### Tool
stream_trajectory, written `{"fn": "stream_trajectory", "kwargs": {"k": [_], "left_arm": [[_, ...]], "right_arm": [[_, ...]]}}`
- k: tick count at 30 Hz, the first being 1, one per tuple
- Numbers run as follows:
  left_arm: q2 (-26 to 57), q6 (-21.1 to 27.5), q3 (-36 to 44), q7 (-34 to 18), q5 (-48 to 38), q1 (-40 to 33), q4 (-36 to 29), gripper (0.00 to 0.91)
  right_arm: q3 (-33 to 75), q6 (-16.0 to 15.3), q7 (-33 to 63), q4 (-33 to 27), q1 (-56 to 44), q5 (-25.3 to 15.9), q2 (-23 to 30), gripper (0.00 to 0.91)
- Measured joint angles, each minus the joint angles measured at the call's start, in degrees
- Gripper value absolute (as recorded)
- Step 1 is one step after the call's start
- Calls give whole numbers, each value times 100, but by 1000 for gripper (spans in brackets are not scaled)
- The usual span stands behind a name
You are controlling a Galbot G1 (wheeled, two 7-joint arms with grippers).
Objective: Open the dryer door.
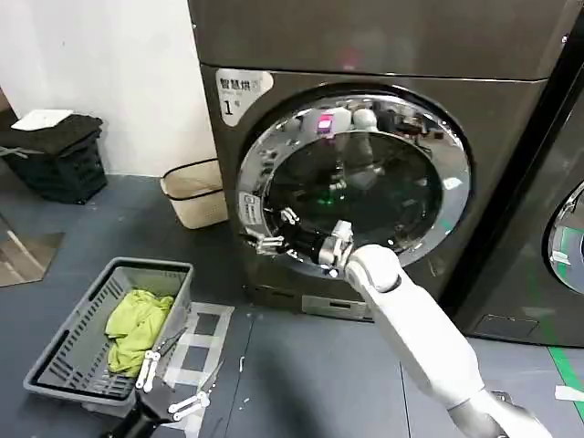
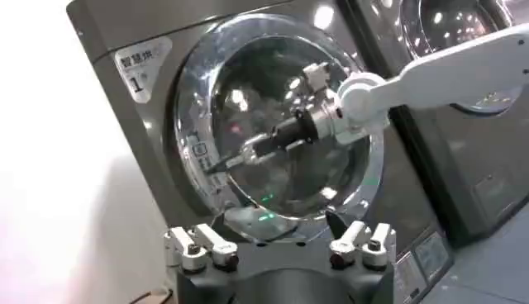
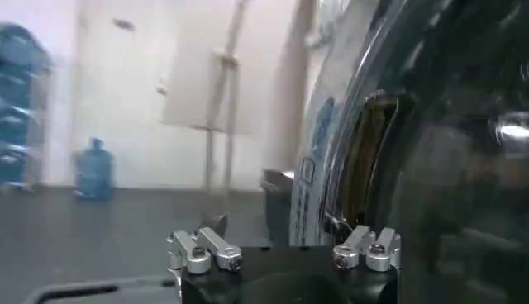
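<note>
The dryer door (image 1: pixel 365 178) occupies the upper centre of the head view, on the dark machine marked with a white "1" sticker (image 1: pixel 239 94). It appears seated in its frame, so the opening step is judged not yet done.

The right gripper (image 1: pixel 274 239) sits at the lower left of the door's chrome rim, left of frame centre. In the left wrist view its fingers (image 2: pixel 235 159) converge toward the rim's left edge. Whether they are spread or closed on anything cannot be told. The right wrist view shows a dark recess (image 3: pixel 372 157) in the rim, right of centre, probably the handle pocket.

To perform the step well:
1. Seat the fingertips fully in the recess before pulling.
2. Pull outward along the door's swing arc, not straight back, to avoid slipping off the polished chrome.
3. Keep the forearm clear of the glass.

The left gripper (image 1: pixel 173 388) hangs low at the bottom left of the head view, fingers spread, holding nothing.

Containers: 1 grey slatted basket (image 1: pixel 64 351) at lower left holds a yellow-green cloth (image 1: pixel 137 324). A beige bag (image 1: pixel 193 193) stands beside the machine; its contents are not visible.
</note>
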Motion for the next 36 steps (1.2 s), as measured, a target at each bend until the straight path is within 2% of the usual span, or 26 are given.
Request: {"fn": "stream_trajectory", "kwargs": {"k": [7, 17, 29, 36], "left_arm": [[34, 26, -73, -1, -41, 21, -53, 907], [207, 282, -52, -16, -342, -154, -33, 907], [940, 758, 133, -102, -854, -983, 264, 907], [1512, 797, 333, -132, -1111, -1433, 552, 907]], "right_arm": [[96, 73, -1113, 206, -67, 408, -388, 907], [267, 91, -2505, 694, -322, 563, -955, 907], [601, 106, -3033, 1277, -762, 992, -1560, 907], [900, 114, -3286, 1595, -1144, 1008, -1928, 907]]}}
